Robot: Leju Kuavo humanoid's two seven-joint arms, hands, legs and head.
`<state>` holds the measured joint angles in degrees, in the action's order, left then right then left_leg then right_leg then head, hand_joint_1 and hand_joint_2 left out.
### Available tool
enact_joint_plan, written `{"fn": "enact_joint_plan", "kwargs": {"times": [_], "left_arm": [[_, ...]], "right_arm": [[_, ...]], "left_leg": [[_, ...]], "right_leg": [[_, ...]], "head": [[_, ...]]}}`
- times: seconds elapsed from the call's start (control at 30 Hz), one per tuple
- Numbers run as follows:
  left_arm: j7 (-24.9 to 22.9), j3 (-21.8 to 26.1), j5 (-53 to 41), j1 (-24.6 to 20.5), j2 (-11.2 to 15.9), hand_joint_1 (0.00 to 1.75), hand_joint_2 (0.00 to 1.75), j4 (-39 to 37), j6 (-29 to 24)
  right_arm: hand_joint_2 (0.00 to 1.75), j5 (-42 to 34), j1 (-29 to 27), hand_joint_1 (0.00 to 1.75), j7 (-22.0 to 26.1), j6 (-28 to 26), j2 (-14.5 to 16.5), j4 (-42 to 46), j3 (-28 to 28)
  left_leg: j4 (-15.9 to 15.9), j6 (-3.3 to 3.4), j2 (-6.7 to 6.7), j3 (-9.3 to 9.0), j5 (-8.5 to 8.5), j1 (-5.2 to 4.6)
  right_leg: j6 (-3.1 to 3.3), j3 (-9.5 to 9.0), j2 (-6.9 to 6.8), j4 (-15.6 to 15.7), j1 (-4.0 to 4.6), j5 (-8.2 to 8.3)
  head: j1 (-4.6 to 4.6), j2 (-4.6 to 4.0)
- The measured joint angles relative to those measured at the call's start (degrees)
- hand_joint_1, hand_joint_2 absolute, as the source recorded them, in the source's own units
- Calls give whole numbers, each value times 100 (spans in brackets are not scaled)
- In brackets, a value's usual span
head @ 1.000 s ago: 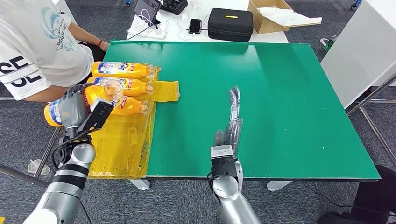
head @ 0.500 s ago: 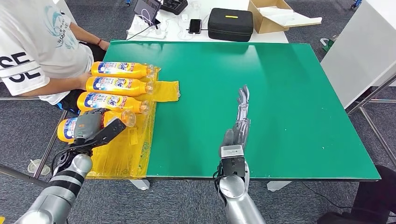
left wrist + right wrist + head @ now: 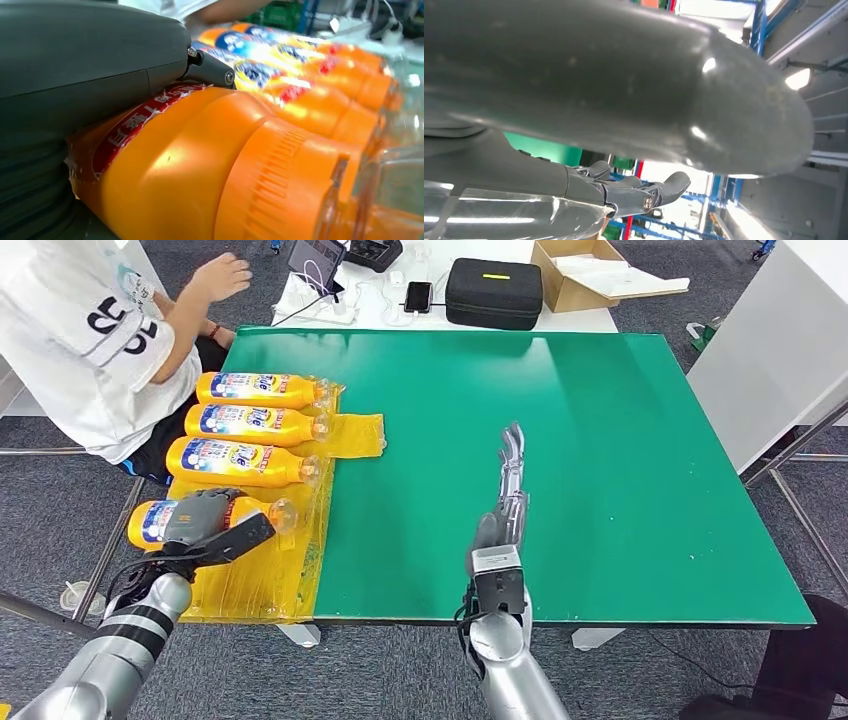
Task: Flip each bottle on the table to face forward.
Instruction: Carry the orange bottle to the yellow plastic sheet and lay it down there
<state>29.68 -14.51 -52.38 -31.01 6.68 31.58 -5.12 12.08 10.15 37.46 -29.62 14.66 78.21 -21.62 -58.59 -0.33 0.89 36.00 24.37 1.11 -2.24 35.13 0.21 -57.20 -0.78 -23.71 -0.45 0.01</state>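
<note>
Green surface [image 3: 600,440], rectangular, seen from above in the head view. Along its left edge, a yellow plastic sheet [image 3: 260,570], crinkled, with a flap [image 3: 355,435] reaching right onto the green. On the sheet, four orange bottles lying on their sides in a row, caps toward the right: far bottle [image 3: 262,390], second bottle [image 3: 258,423], third bottle [image 3: 240,460], each with a blue and white label facing up, just beside one another. Nearest bottle [image 3: 150,522] lying a little apart from the third, partly covered by the left robot hand [image 3: 200,515] wrapped around its middle. Behind the green top, a white surface [image 3: 400,305] carrying a black case [image 3: 493,292] and an open cardboard box [image 3: 580,275].
</note>
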Motion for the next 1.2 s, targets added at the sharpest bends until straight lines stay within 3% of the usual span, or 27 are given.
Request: {"fn": "enact_joint_plan", "kwargs": {"times": [0.03,0.1,0.13,0.17,0.47,1.0,1.2], "left_arm": [[35,-55,-39,-14,19,120,175,-29,46],[113,-168,-86,-37,54,34,87,-80,119],[151,-226,-98,-47,71,8,44,-105,165],[187,-288,-106,-56,87,0,0,-129,218],[525,-693,108,-113,203,0,0,-192,644],[864,-864,685,-82,336,0,0,-67,1065],[1039,-873,1903,169,471,0,0,405,1502]], "right_arm": [[0,-9,16,0,-4,31,1,-30,-8],[0,-24,48,0,-9,82,1,-97,-22],[0,-30,66,0,-10,108,1,-136,-30],[0,-35,84,0,-14,130,1,-174,-40],[0,-72,184,0,-26,262,7,-446,-106],[0,-108,229,0,-26,279,17,-704,-111],[0,-150,255,0,-14,299,26,-776,-111]], "left_leg": [[0,0,0,0,0,0],[0,0,1,-1,0,0],[0,0,2,-1,0,0],[0,0,2,-1,-1,0],[0,0,5,-1,0,-1],[0,0,5,-5,-2,0],[0,-1,3,-6,-1,-1]], "right_leg": [[0,-1,0,0,0,0],[0,-2,-1,0,0,0],[0,-2,-1,0,0,0],[0,-2,-1,0,0,0],[0,-4,-4,0,-1,0],[0,-9,-3,-1,-1,0],[0,-6,-2,0,-1,0]], "head": [[-1,0],[-1,0],[0,-1],[0,-1],[0,0],[1,-1],[0,-1]]}}
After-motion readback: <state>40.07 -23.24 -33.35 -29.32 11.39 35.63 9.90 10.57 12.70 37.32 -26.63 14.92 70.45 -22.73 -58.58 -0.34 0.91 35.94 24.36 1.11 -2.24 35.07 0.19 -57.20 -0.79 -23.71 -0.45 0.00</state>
